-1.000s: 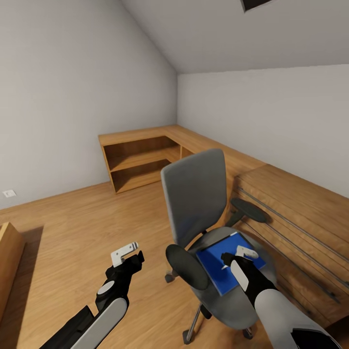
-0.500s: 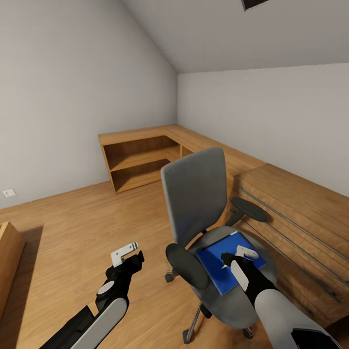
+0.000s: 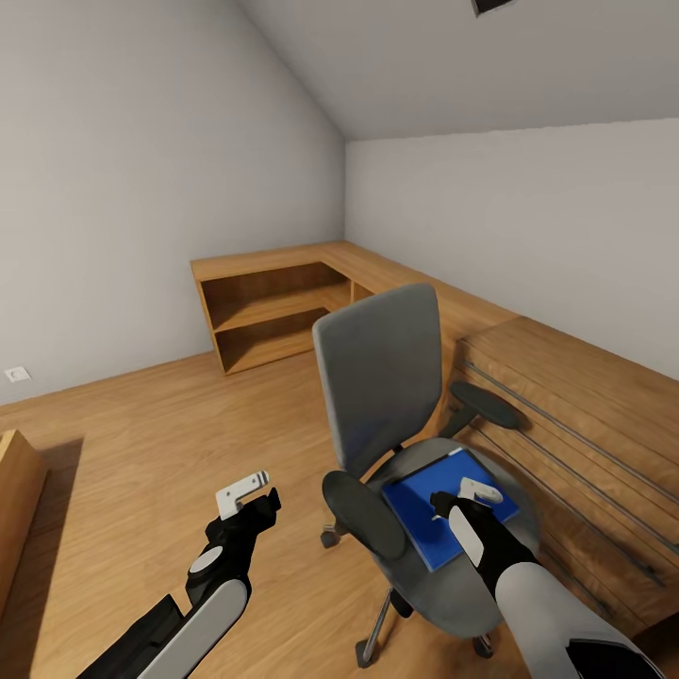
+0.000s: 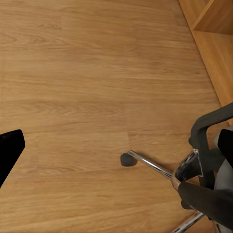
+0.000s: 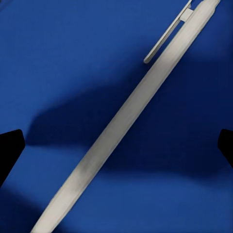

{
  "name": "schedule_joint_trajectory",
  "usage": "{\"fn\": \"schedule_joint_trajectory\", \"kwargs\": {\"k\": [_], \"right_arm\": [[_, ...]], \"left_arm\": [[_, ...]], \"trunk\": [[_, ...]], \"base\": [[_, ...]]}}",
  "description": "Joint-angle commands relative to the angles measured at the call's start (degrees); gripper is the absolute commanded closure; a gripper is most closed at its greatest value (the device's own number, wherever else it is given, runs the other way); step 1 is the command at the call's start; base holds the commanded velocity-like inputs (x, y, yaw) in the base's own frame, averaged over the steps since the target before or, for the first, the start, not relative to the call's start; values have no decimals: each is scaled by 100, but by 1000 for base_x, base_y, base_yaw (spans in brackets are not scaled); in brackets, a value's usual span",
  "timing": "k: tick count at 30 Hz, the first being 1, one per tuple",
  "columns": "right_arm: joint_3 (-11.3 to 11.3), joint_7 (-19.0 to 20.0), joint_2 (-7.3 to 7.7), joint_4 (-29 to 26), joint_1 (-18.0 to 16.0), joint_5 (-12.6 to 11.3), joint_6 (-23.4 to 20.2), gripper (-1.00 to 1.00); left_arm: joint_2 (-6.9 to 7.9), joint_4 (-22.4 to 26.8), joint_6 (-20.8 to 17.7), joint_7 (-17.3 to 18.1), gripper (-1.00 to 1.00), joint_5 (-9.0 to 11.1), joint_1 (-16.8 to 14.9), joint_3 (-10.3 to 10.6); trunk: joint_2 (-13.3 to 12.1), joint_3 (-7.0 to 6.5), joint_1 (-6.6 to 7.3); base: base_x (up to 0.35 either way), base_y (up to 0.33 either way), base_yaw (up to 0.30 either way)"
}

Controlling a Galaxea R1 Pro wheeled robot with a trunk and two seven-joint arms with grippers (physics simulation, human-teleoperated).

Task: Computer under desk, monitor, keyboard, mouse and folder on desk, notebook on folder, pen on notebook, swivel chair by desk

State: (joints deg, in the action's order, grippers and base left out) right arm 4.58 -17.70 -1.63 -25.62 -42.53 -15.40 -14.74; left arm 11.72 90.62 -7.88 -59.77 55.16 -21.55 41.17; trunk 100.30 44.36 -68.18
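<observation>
Blue folder (image 3: 434, 523): one; pen (image 5: 128, 116): one; swivel chair (image 3: 382, 377): one.

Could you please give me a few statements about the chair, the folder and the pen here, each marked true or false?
1. The blue folder lies on the chair seat. True.
2. A white pen lies on the folder. True.
3. The chair is tipped over on the floor. False: it stands upright.
4. The left tool hangs over the folder. False: it is over the floor; the right tool is over the folder.
5. The right tool's tips stand apart either side of the pen. True.
</observation>
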Motion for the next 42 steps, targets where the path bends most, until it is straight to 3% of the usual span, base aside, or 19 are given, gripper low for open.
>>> {"fn": "schedule_joint_trajectory", "kwargs": {"k": [1,15,16,42], "right_arm": [[17,-23,-4,-13,-1,-42,-20,-100],[17,-33,-4,-13,-1,-42,-20,-100],[17,-33,-4,-13,-1,-40,-20,100],[17,-41,2,-13,-1,-42,-20,100]], "left_arm": [[5,8,-47,-35,-100,3,-7,8],[5,8,-47,-35,-100,3,-7,9],[5,8,-47,-35,-100,3,-7,10],[14,10,-47,-28,-100,3,-7,11]], "trunk": [[3,5,0],[3,5,0],[3,5,0],[3,5,0]], "base": [[0,0,0],[0,0,0],[0,0,0],[0,0,0]]}}
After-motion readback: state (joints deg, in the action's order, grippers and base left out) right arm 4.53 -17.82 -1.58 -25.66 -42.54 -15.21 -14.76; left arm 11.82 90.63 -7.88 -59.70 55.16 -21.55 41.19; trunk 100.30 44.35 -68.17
